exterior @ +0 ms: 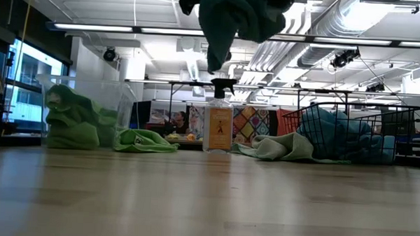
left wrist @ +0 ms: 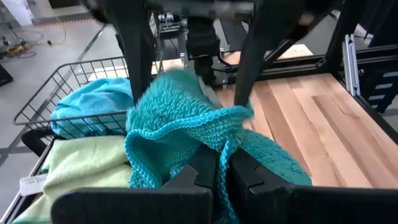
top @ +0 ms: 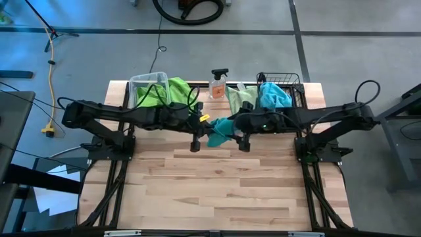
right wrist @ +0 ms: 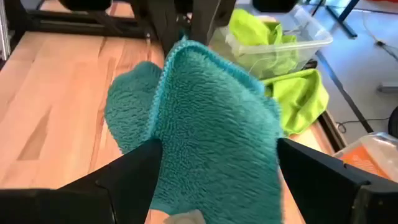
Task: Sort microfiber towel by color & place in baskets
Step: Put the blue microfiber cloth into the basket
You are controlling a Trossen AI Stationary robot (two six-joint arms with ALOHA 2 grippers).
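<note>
A teal microfiber towel (top: 219, 130) hangs in the air over the table's middle, between my two grippers. My left gripper (left wrist: 222, 177) is shut on it. My right gripper (right wrist: 214, 174) is open, one finger on either side of the towel (right wrist: 211, 124). The clear tub (top: 146, 84) holds lime green towels (top: 164, 92). The black wire basket (top: 289, 84) holds blue towels (top: 273, 95). A pale green towel (top: 240, 97) lies on the table against the basket, and another green one (exterior: 145, 140) lies beside the tub. My left gripper pinches a bunched edge of the teal towel (left wrist: 219, 146) between its two fingers, coming level from the table's left. The towel (exterior: 220, 41) is lifted clear and hangs slack below the fingers, above the table. My right gripper: its open fingers (right wrist: 134, 171) flank the towel; I cannot tell whether they touch it.
A clear spray bottle (top: 218, 84) with a black trigger stands at the far edge between the tub and the basket. The near half of the wooden table (top: 223, 191) is bare wood. Both arms reach in level from the sides and meet at the middle.
</note>
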